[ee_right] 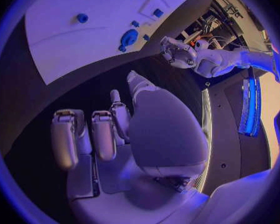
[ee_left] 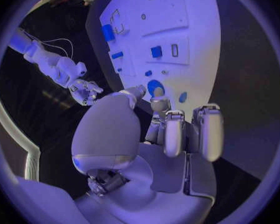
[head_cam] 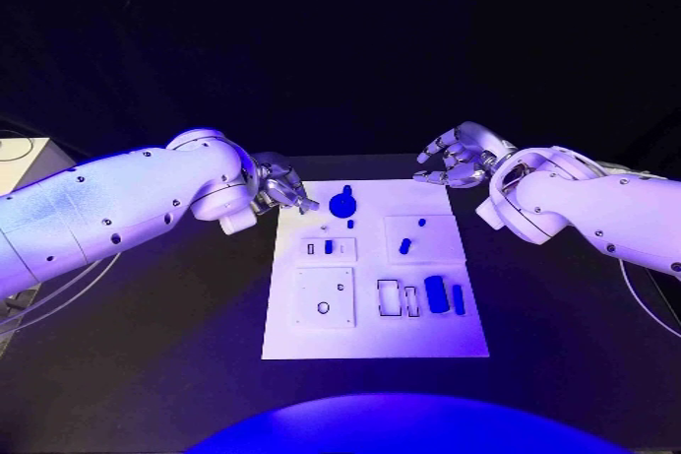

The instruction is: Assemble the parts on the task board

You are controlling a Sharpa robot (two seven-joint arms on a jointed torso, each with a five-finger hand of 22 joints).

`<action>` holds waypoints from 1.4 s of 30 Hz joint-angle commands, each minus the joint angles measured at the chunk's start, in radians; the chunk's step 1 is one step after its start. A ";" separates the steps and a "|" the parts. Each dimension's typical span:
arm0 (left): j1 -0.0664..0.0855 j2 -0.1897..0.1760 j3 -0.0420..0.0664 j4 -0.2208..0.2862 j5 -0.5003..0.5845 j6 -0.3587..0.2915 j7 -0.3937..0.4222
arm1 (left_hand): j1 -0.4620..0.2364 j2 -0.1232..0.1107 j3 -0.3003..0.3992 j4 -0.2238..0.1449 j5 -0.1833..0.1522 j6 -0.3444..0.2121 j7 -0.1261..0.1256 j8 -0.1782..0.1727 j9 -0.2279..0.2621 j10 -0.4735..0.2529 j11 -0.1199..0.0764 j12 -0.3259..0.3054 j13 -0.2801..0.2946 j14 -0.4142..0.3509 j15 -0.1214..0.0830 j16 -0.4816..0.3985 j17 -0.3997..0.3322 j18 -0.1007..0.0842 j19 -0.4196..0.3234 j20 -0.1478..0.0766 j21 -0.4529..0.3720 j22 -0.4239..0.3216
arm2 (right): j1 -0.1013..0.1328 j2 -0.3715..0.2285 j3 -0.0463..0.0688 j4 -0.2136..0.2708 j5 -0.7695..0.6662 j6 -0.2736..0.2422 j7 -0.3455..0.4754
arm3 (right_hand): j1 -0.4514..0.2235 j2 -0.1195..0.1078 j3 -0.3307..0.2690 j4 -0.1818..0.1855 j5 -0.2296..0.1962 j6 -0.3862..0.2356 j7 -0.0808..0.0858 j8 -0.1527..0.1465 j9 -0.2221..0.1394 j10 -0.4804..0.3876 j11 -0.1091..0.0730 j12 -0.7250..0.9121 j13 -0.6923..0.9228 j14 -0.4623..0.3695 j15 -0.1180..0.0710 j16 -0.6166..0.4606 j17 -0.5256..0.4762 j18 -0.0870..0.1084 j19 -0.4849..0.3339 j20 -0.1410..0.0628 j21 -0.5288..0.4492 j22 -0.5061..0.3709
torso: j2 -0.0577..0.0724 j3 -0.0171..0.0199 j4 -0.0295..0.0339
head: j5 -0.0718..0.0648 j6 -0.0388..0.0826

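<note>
The white task board (head_cam: 376, 336) is laid flat on the black counter (head_cam: 170, 356). Nothing is held by the left hand (head_cam: 278, 193) or the right hand (head_cam: 457, 155); fingers are loosely spread. The round blue part (head_cam: 342, 202), at the far edge, looks small, light, hard, maybe slippery. It is best pinched by its sides.

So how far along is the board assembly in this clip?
Early, by the look of it. Both hands hold nothing: the left hand hovers at the task board's far left corner, near the round blue part; the right hand hangs beyond its far right corner. Some small blue parts look seated in blocks, such as one mid-board. The large blue part lies beside open slots, apparently unplaced.
</note>
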 commanded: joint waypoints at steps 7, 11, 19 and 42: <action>0.024 0.054 0.006 -0.150 -0.017 0.101 0.029 | -0.025 -0.010 0.008 0.009 -0.003 0.002 0.010 -0.012 -0.019 -0.004 0.010 0.003 -0.001 0.100 0.014 0.001 0.254 0.017 0.009 0.015 0.001 0.110 | -0.001 0.001 0.000 -0.001 0.001 0.008 0.012 | -0.008 -0.001 0.003 0.003 0.006 -0.008 -0.001 0.004 -0.001 -0.006 0.000 -0.004 0.060 0.066 0.009 -0.006 0.123 0.014 0.068 0.004 -0.004 0.211 | 0.007 -0.0018 -0.0002 | 0.006 0.015; 0.025 0.085 0.005 -0.203 -0.032 0.110 0.026 | -0.051 -0.009 0.006 0.010 -0.004 0.007 0.011 -0.015 -0.026 -0.004 0.012 0.006 -0.001 0.101 0.016 0.002 0.256 0.016 0.011 0.018 0.002 0.113 | -0.001 0.002 0.000 -0.001 0.001 0.008 0.012 | -0.008 -0.001 0.003 0.003 0.006 -0.008 -0.001 0.004 -0.001 -0.006 0.000 -0.004 0.060 0.066 0.009 -0.006 0.123 0.014 0.068 0.004 -0.004 0.211 | 0.011 -0.0042 -0.0029 | 0.010 0.018; 0.024 0.145 -0.012 -0.303 -0.068 0.135 0.015 | -0.115 -0.020 -0.022 0.011 -0.006 0.009 0.014 -0.017 -0.038 -0.008 0.015 0.009 -0.007 0.102 0.019 0.004 0.259 0.016 0.013 0.021 0.003 0.116 | -0.001 0.002 0.000 0.002 0.001 0.008 0.012 | -0.008 0.000 0.004 0.002 0.007 -0.009 -0.001 0.004 -0.001 -0.006 -0.001 -0.003 0.060 0.066 0.009 -0.006 0.124 0.014 0.068 0.004 -0.004 0.211 | 0.017 -0.0050 -0.0051 | 0.016 0.021; 0.010 0.215 -0.023 -0.422 -0.082 0.154 0.032 | -0.145 0.000 -0.045 0.007 -0.002 0.018 0.008 -0.008 -0.042 -0.003 0.011 0.019 -0.003 0.104 0.017 0.007 0.263 0.013 0.020 0.020 0.009 0.127 | 0.000 0.002 0.000 0.006 0.001 0.004 0.012 | -0.008 0.000 0.004 0.002 0.007 -0.009 -0.001 0.004 -0.001 -0.006 -0.001 -0.003 0.060 0.066 0.009 -0.006 0.124 0.014 0.068 0.004 -0.004 0.211 | 0.025 -0.0052 -0.0097 | 0.018 0.015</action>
